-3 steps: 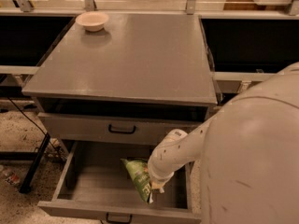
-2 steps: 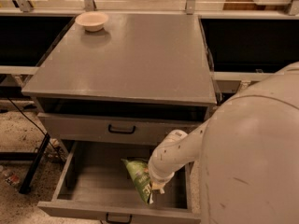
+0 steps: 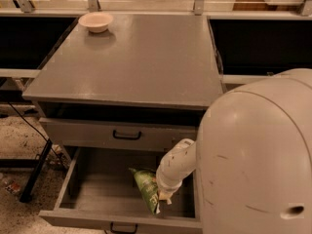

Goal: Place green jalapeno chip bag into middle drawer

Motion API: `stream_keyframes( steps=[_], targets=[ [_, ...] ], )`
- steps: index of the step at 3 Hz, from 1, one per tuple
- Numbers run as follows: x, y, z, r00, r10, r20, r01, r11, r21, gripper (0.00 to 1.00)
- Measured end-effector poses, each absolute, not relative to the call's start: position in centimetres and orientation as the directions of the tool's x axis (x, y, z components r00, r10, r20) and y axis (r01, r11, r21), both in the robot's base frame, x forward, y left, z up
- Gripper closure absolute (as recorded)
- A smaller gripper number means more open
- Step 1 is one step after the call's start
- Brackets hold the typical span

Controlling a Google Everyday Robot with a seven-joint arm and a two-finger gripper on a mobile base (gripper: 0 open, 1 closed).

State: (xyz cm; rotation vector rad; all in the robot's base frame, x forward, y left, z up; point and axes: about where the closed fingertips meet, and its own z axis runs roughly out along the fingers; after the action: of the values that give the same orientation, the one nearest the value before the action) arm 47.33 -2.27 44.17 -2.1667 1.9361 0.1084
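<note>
The arm is seen to have moved lower since a second ago; bag and drawer are held where they were. The robot's pale body (image 3: 258, 160) fills the space to the right of the gripper and behind it, and the arm (image 3: 176, 165) is reached down from it into the middle drawer (image 3: 66, 179), which is pulled open around and below the gripper (image 3: 164, 197). The green jalapeno chip bag (image 3: 146, 188) is found just left of the gripper, touching its tip, tilted, inside the drawer and close to the front wall. How wide the gripper is set cannot be told, but the bag is gripped.

The risk is judged to be at that front wall: if the bag is let go tilted, it could be left propped on the rim, or caught when the drawer is pushed in. A crinkly bag could also be dragged up with the gripper on the way out.

The cabinet top (image 3: 136, 62) and the upper drawer front (image 3: 87, 130) are behind the gripper, and the arm's way up is open. A beige bowl (image 3: 96, 21) is seen far back and left, well apart.
</note>
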Motion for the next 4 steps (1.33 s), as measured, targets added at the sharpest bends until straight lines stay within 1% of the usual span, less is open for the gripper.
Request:
stream_keyframes(
  steps=[1, 2, 3, 4],
  targets=[
    [48.2, -3.2, 42.1, 0.072, -0.977, -0.202, -0.994, -0.053, -0.097, 1.00],
    [50.8, -4.7, 39.6, -0.007, -0.980, -0.200, -0.997, 0.022, -0.077, 1.00],
    [49.7, -5.8, 39.3, -0.022, -0.978, -0.207, -0.997, 0.037, -0.072, 1.00],
    [49.7, -5.8, 39.3, -0.022, -0.978, -0.207, -0.997, 0.037, -0.072, 1.00]
  ],
)
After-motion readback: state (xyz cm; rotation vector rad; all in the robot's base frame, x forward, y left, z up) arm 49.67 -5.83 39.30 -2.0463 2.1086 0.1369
